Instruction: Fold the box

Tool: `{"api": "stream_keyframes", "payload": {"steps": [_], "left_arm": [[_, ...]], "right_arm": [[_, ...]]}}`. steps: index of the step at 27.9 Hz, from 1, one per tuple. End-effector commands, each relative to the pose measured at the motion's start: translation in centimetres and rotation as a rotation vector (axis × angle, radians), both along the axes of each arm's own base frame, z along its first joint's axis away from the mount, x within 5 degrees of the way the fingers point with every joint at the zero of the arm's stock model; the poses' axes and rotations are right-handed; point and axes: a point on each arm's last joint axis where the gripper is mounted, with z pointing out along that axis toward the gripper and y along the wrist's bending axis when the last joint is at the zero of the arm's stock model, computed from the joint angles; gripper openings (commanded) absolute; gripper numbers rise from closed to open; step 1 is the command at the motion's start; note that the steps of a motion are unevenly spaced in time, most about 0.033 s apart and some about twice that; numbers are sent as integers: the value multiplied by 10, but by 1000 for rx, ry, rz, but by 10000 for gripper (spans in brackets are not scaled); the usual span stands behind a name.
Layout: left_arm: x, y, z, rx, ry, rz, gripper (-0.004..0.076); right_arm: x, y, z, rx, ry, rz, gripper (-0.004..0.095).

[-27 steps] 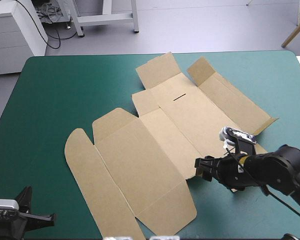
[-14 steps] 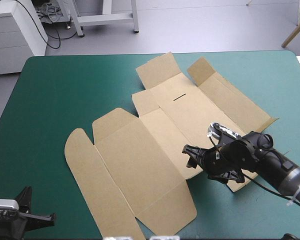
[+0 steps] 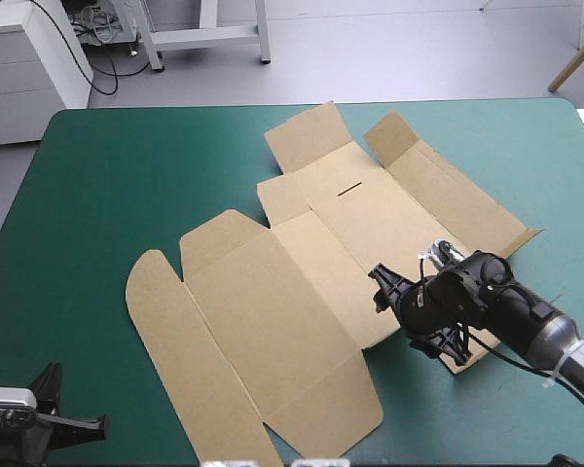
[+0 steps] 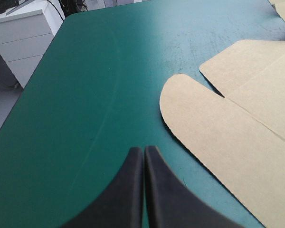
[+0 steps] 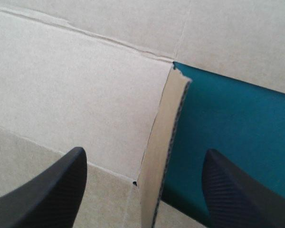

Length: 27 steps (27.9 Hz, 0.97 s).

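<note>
The brown box (image 3: 302, 282) lies as a flat cut sheet across the middle of the teal-green table, its flaps spread out. My right gripper (image 3: 382, 292) hovers low over the sheet's near right edge, open. In the right wrist view a raised flap edge (image 5: 162, 152) stands between its fingers (image 5: 54, 183), with bare cover beside it. My left gripper (image 4: 143, 164) is shut over bare cover near the table's front left corner. A rounded flap of the box (image 4: 213, 123) lies just ahead of it and to the side.
A white cabinet (image 3: 29, 68) and a metal frame stand beyond the table's far left edge. Bare teal-green cover (image 3: 107, 185) spreads on the left and far right of the sheet.
My right arm has come down lower over the sheet and turned its gripper a little farther over the sheet's near right edge. The box and the left arm stay put.
</note>
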Motion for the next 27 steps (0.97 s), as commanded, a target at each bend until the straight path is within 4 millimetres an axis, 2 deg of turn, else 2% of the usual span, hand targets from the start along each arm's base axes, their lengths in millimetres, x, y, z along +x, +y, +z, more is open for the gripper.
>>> {"api": "stream_keyframes", "payload": {"steps": [1, 4, 11, 23, 25, 27], "left_arm": [[-2, 0, 13, -4, -108, -2, -10], [-2, 0, 13, -2, -108, -1, -10], [-2, 0, 13, 0, -108, 0, -10], [-2, 0, 13, 3, -108, 2, -10], [-2, 0, 13, 3, -108, 2, -10], [-2, 0, 13, 3, -108, 2, -10]], "right_arm": [[5, -4, 12, 22, -71, -32, 623], [8, -8, 10, 9, -55, -44, 593], [9, -13, 9, 6, -30, -62, 393], [22, -2, -15, -25, 40, 21, 365], [24, -1, -16, -18, 26, 19, 263], [26, 1, -15, -10, 1, 36, 22]]}}
